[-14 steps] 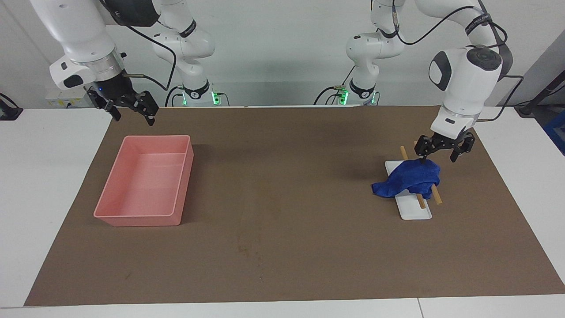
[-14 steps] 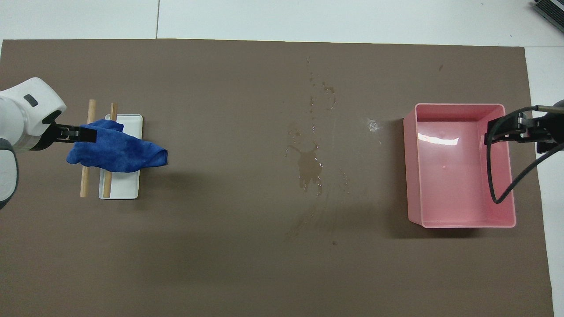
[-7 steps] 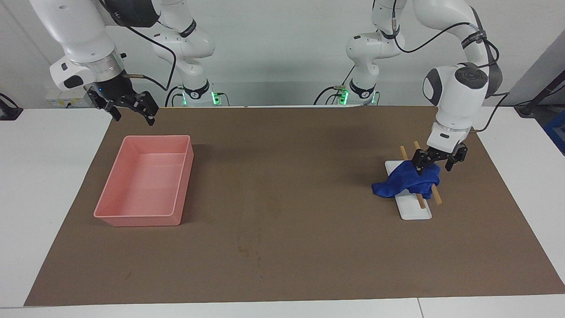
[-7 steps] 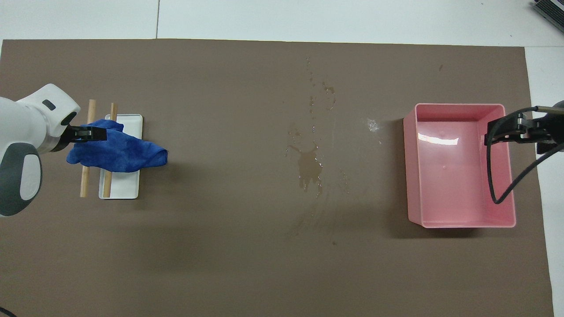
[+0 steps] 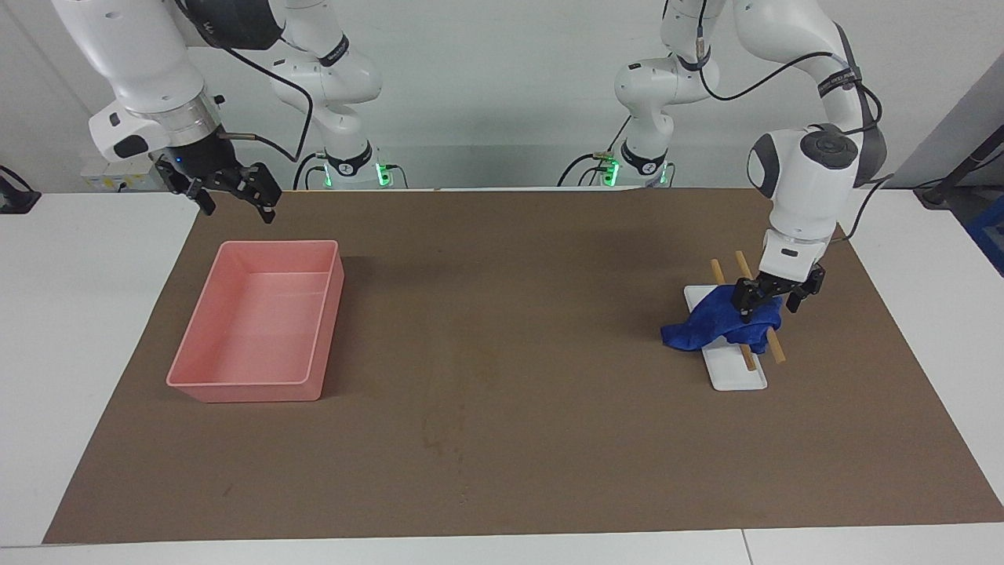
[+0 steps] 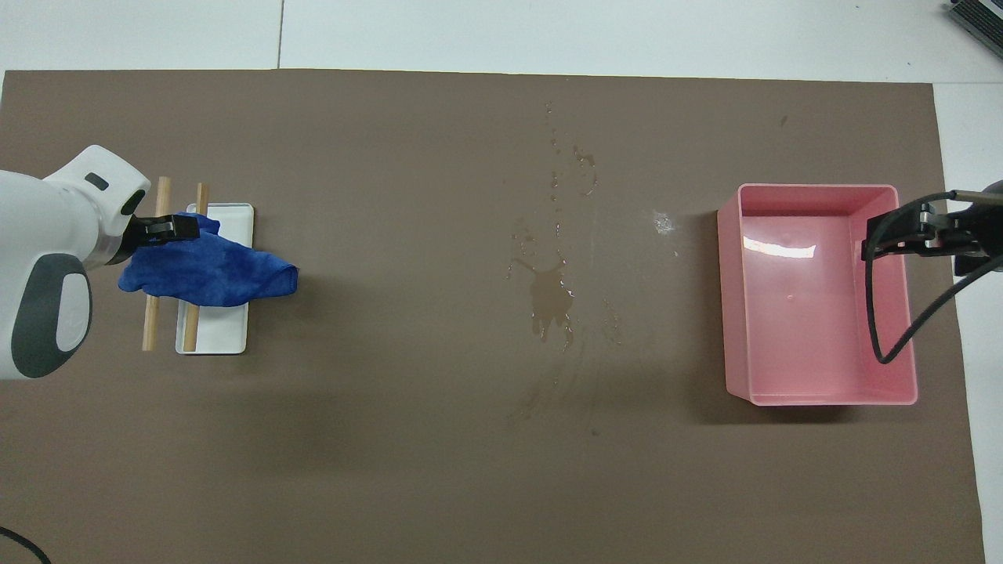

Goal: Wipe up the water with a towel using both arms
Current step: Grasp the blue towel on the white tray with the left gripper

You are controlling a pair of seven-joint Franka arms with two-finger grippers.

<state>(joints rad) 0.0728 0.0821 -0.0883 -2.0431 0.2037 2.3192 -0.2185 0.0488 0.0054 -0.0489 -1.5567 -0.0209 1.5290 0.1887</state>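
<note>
- The job is barely begun: the water (image 6: 548,294) lies unwiped as a puddle with scattered drops on the brown mat (image 6: 439,470), mid-table, between the towel and the pink tray.
- The towel (image 5: 725,322) lies heaped on two wooden sticks (image 5: 775,345) across a white plate (image 5: 741,377), toward the left arm's end of the table.
- The left gripper (image 5: 773,302) is down at the towel's top, fingers spread around a fold; whether they grip cloth yet is hard to judge, so the pick-up looks unfinished.
- The right gripper (image 5: 227,188) waits in the air beside the tray, fingers spread, holding nothing.
- Left to do: lift the towel, carry it to the puddle, wipe.
- The pink tray (image 6: 819,395) appears empty, showing only a glare on its floor.
</note>
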